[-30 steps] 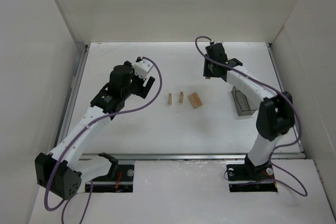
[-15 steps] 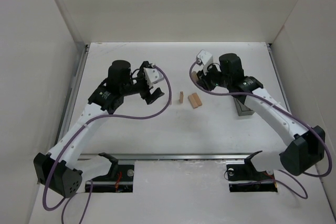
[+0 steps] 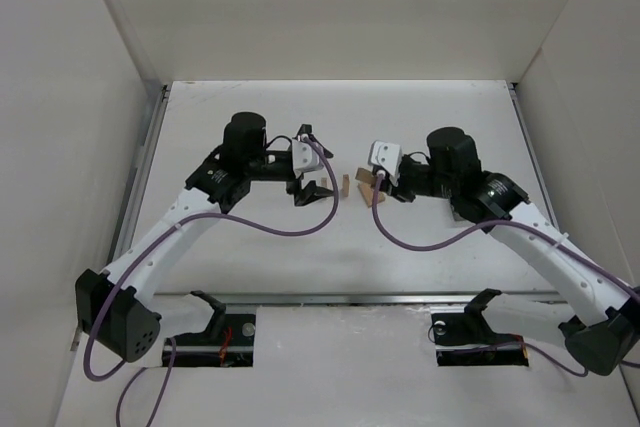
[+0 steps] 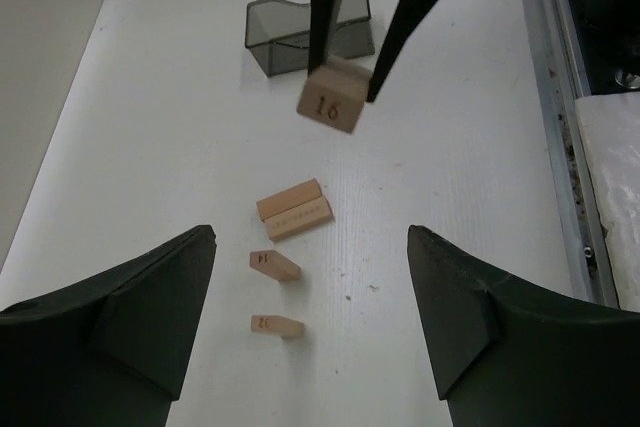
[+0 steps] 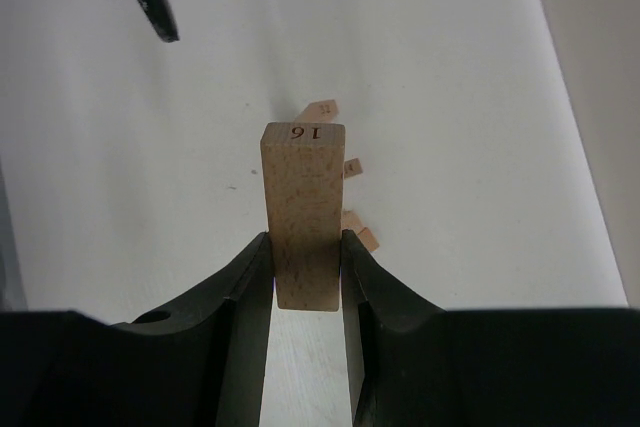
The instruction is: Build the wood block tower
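Swung up higher above the surface within the last second, now hanging over the middle, with the left arm closed in from the opposite side. Right fingers (image 5: 250, 277) clamped on the plank marked 16 (image 5: 303, 209), gripping its near end by the two long sides, numbered end pointing out and away; from the left wrist view, slightly tilted in the grip and clear of the surface (image 4: 150, 147). Left fingers (image 4: 150, 317) spread wide apart, holding nothing, facing the carried plank head-on. Below and between the two sets of fingers, the tower so far: only a flat pair of planks (image 4: 293, 209) touching side by side, then a single plank (image 4: 275, 265) just beside the pair and a second single plank (image 4: 277, 325) near it, all in a row on the surface, nothing stacked yet. Further out, beyond the right fingers, a grey bin (image 4: 305, 32). Plenty to go wrong from here, by the look of it. Gripped at one end only, so liable to pivot or slip on the way down. Tilted, so likely to land on a corner and tip rather than sit flat. Small, light singles underneath, easily knocked aside by a low pass or a stray fingertip. Two arms close together, so a real chance of fingers clashing if both advance at once.
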{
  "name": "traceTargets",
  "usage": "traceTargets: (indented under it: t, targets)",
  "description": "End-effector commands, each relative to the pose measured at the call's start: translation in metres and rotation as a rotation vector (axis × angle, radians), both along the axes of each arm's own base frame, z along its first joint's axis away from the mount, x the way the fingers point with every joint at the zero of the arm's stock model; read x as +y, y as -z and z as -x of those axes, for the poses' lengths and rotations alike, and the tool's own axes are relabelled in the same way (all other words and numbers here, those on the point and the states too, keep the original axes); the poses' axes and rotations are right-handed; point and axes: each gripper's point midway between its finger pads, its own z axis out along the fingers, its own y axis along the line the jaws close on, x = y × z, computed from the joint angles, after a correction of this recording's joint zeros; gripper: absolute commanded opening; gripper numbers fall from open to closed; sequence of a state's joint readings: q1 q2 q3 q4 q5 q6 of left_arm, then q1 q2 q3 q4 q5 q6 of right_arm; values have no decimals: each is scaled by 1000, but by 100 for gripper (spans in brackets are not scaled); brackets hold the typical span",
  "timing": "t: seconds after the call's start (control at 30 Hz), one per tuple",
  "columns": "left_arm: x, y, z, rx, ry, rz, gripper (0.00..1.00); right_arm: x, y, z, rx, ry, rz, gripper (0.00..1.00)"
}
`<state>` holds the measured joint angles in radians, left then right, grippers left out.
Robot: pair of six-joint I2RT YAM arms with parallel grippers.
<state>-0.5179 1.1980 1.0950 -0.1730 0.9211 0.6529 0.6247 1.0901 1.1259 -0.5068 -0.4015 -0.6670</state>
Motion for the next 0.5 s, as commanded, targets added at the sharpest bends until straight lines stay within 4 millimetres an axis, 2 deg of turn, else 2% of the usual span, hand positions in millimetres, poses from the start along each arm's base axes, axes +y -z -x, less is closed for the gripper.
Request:
traceTargets:
  t: [0.0, 0.1, 0.3, 0.37, 0.47]
  targets:
    - [-14, -44, 2, -127, 71, 105, 74, 9, 4, 9, 3, -69, 43, 0]
    - [-22, -51, 3, -152, 94, 110, 70, 15, 8, 12, 6, -81, 54, 0]
    - [-28, -30, 15, -139, 151, 35, 64, 25, -4, 11, -37, -93, 36, 0]
    - [-28, -25, 13, -124, 143, 21, 62, 30, 3, 12, -20, -105, 49, 0]
    - [-29, -18, 17, -119, 157, 7, 62, 34, 2, 12, -22, -108, 53, 0]
